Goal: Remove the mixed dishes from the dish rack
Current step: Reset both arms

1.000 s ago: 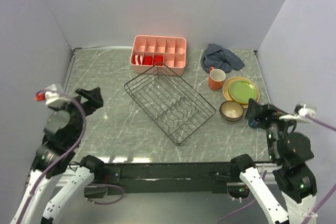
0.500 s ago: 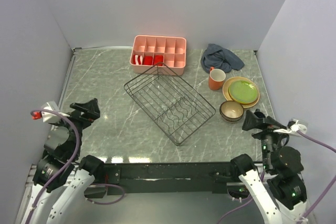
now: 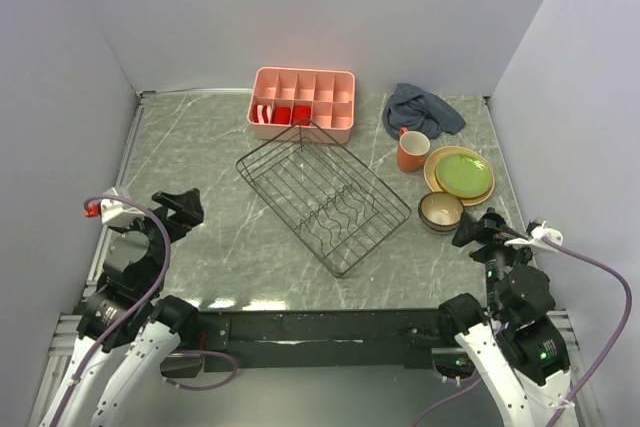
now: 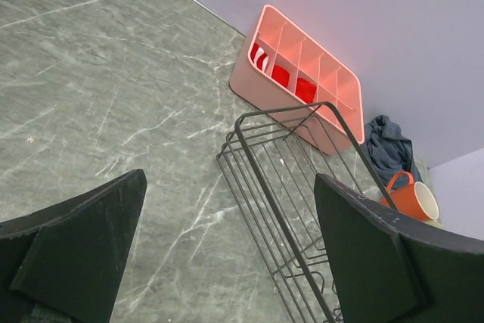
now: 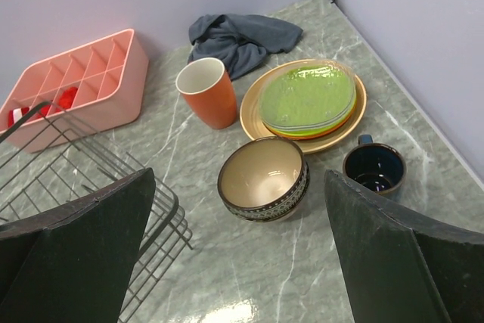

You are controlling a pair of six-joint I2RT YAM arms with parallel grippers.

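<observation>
With the rack (image 3: 325, 197) looking bare, the left tool (image 4: 227, 262) and right tool (image 5: 238, 251), both spread and holding nothing, should back off gently, the right minding the bowl (image 5: 263, 178) just ahead.

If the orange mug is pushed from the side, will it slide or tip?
The mug stands upright, taller than wide: a high push may tip it. A low push probably slides it on the glossy table.

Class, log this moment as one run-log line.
dish rack: empty | plates, mug, bowl, cup: on table | left hand: open | right hand: open
</observation>
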